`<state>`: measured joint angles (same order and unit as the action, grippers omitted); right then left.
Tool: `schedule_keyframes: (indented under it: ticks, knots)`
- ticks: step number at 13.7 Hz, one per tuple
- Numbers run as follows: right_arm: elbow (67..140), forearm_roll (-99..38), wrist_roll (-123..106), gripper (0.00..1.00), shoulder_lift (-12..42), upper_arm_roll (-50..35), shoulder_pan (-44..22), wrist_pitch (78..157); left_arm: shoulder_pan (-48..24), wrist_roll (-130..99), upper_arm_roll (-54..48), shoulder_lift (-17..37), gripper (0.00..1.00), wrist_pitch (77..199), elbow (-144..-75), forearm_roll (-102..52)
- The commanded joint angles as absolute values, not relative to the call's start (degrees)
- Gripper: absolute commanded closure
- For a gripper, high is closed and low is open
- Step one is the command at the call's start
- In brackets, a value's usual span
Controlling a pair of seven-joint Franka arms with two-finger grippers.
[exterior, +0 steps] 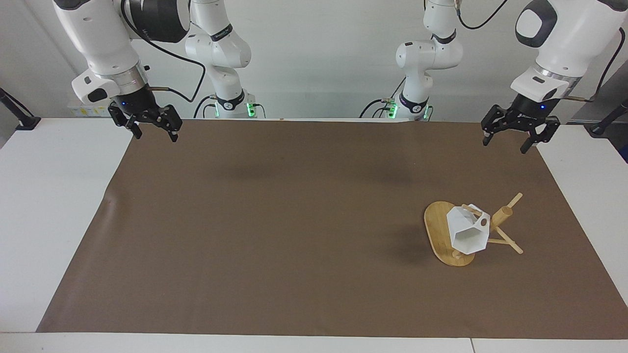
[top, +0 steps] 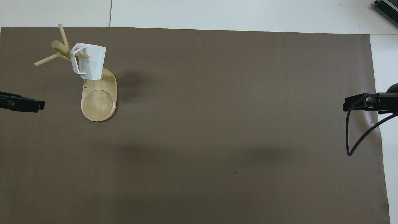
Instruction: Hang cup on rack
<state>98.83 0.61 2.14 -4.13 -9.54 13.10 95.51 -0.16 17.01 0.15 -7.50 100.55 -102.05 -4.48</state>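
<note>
The white faceted cup (exterior: pixel 468 234) (top: pixel 90 62) hangs by its side tab on a peg of the bamboo rack (exterior: pixel 436 230) (top: pixel 99 102), its mouth turned away from the robots. The rack stands on the brown mat toward the left arm's end of the table. My left gripper (exterior: pixel 505 144) (top: pixel 31 105) is open and empty, raised over the mat's edge and well apart from the rack. My right gripper (exterior: pixel 156 136) (top: pixel 357 104) waits open and empty above the mat's corner at the right arm's end.
A brown mat (exterior: pixel 294 220) covers most of the white table (exterior: pixel 59 196). Nothing else lies on it. A black cable (top: pixel 357 137) loops down from the right gripper.
</note>
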Motion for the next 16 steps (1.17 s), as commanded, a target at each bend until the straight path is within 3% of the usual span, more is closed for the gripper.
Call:
schedule_keyframes:
  ticks: [1, 5, 11, 16]
  knots:
    - [98.88, -0.53, 1.5, 0.0, -4.39, -9.84, 13.62, 95.27, -0.79, 13.19, -0.44, -7.29, 0.0, 93.88, -98.97, -2.99]
    - [98.88, -0.53, 1.5, 0.0, -4.39, -9.84, 13.62, 95.27, -0.88, 13.01, -0.44, -7.38, 0.0, 91.5, -99.05, -2.81]
    - [98.88, -0.53, 1.58, 0.0, -4.39, -9.84, 13.62, 95.27, -2.97, 12.92, -0.45, -4.4, 0.0, 85.44, -91.5, -2.81]
    - [98.88, -0.53, 1.58, 0.0, -4.39, -9.84, 13.62, 95.27, -4.04, 12.83, 2.37, -3.43, 0.0, 83.15, -89.74, -1.94]
